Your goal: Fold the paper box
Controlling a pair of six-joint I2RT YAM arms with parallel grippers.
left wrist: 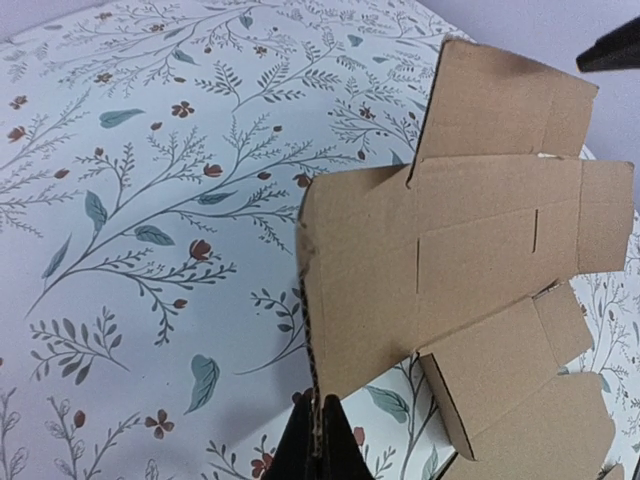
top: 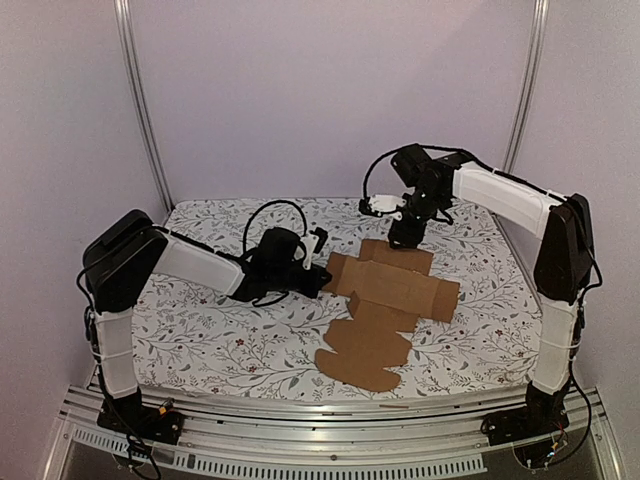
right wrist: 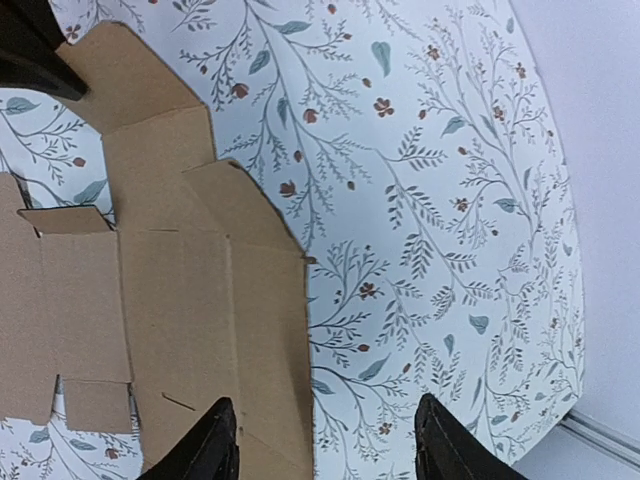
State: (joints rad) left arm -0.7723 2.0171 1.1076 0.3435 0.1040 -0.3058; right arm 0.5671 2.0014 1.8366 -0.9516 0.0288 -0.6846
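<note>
The paper box (top: pixel 390 300) is a flat, cross-shaped sheet of brown cardboard lying on the floral cloth, with one rounded flap pointing toward the near edge. My left gripper (top: pixel 322 275) is shut on the sheet's left edge. In the left wrist view the fingertips (left wrist: pixel 322 425) pinch the corrugated edge of the box (left wrist: pixel 460 260), which is lifted slightly. My right gripper (top: pixel 405 235) hovers over the far edge of the sheet. In the right wrist view it (right wrist: pixel 325 445) stands open, and the edge of the box (right wrist: pixel 180 300) runs between the fingers untouched.
A floral cloth (top: pixel 200 330) covers the table. Pale walls and two metal uprights (top: pixel 140 100) close the back and sides. An aluminium rail (top: pixel 330 430) runs along the near edge. The left gripper's dark tip (right wrist: pixel 30 50) shows in the right wrist view.
</note>
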